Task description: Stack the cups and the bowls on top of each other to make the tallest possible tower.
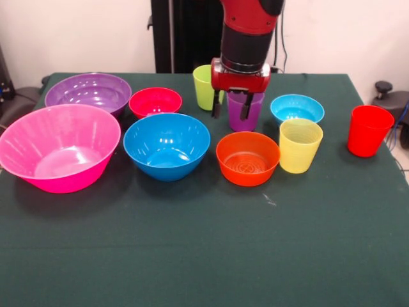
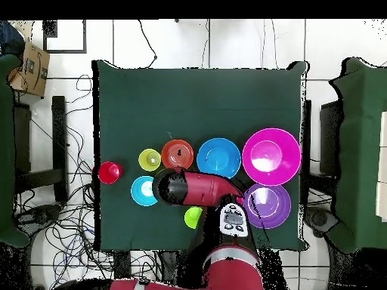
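Note:
No pile stands; every cup and bowl sits apart on the green cloth. My gripper (image 1: 231, 114) is open and hangs at the translucent purple cup (image 1: 254, 118). One finger is in front of the cup and the other is just left of it. The lime green cup (image 1: 203, 86) stands behind to the left. The yellow cup (image 1: 300, 146) and red cup (image 1: 369, 131) stand to the right. The pink bowl (image 1: 59, 147), purple bowl (image 1: 89, 91), small red bowl (image 1: 155, 101), blue bowl (image 1: 167, 144), orange bowl (image 1: 247, 157) and light blue bowl (image 1: 297, 107) lie around. In the overhead view my arm (image 2: 198, 187) hides the purple cup and the red bowl.
The green table (image 1: 204, 256) has its wide front strip bare in the front view. In the overhead view cables lie on the floor and a cardboard box (image 2: 32, 66) sits at the upper left, with other green tables at both sides.

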